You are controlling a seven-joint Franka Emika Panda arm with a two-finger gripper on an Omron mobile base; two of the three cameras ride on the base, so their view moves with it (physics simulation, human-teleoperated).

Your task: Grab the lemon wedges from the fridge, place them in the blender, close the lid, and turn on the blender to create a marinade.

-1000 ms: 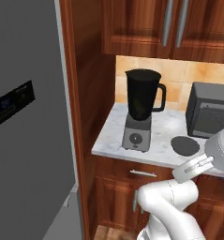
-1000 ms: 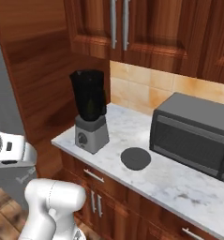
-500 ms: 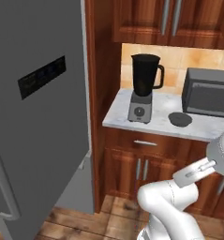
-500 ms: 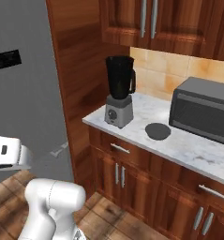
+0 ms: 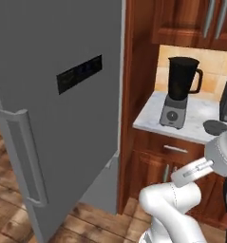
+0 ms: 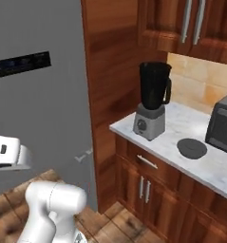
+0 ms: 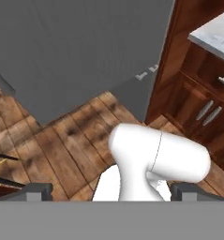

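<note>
Backing away has swung the base toward the fridge (image 5: 62, 109), leaving the blender (image 5: 180, 92) aside; jaws spread, empty, ready for its handle (image 5: 27, 156).

Fridge (image 5: 62, 109) left of counter (image 5: 195, 126), blender (image 5: 180, 92) and lid (image 5: 215, 126) on it

The fridge (image 5: 62, 118) is standing with its door open, but its shelves and whatever is lying on them are staying hidden. Its top and left side are running off the edge of the left base view. The markings on its black panel (image 5: 80, 74) are showing too small to read. The toaster oven (image 6: 223, 124) is being cut by the right edge of the right base view. The inside of the dark blender (image 6: 152, 100) jar is not showing clearly.
</note>
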